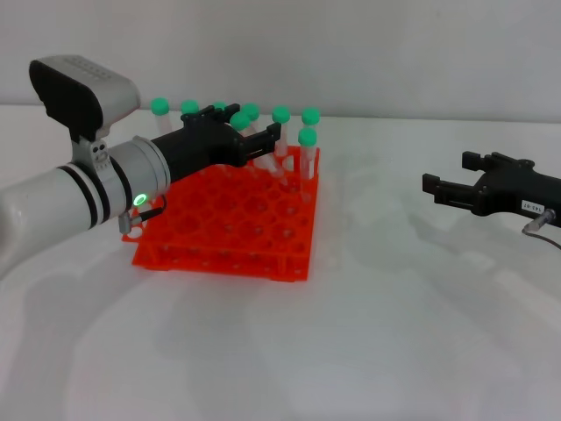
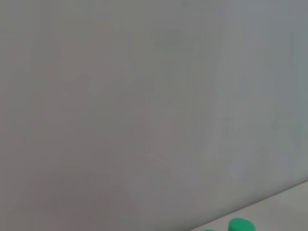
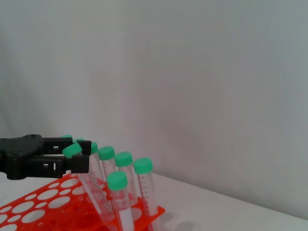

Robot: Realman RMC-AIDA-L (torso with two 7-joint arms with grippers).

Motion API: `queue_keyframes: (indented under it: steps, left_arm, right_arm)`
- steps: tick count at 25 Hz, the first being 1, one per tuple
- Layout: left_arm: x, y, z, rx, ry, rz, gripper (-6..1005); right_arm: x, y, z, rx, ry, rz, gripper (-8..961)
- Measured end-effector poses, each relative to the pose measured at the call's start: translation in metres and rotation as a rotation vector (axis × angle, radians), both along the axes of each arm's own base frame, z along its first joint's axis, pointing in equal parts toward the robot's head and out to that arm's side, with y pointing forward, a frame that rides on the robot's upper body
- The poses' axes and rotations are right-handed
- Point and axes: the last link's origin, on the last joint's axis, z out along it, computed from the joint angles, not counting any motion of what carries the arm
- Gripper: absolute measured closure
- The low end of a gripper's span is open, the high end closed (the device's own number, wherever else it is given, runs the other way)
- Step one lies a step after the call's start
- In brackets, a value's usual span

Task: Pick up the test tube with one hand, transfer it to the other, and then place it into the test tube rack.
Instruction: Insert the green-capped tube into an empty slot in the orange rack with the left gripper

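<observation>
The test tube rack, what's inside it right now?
The test tube rack holds several green-capped tubes along its far side; the near holes look empty. The left hand, over the rack, is letting go of a tilted test tube and hides some holes behind it.

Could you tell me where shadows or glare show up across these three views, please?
Head view: soft, diffuse shadows on the white table below the test tube rack and right gripper; no glare. Left wrist view: mostly plain wall. Right wrist view: even light, faint shadow beside the rack.
</observation>
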Motion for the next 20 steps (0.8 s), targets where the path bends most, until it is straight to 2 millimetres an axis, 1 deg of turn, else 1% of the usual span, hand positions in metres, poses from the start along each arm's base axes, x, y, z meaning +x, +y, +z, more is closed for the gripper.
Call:
queue_keyframes:
  steps: [5,13,20]
  left_arm:
    - [0.002,0.004,0.001,0.009,0.011,0.001,183]
    - [0.011,0.009,-0.003,0.004,0.041,-0.008,182]
    - [0.019,0.022,-0.002,0.030,0.101,-0.010,182]
  right_arm:
    - [0.001,-0.001,0.000,-0.002,0.001,-0.001,97]
    - [0.003,-0.002,-0.001,-0.003,0.002,-0.007,97]
    - [0.003,-0.002,0.000,0.001,0.001,-0.008,97]
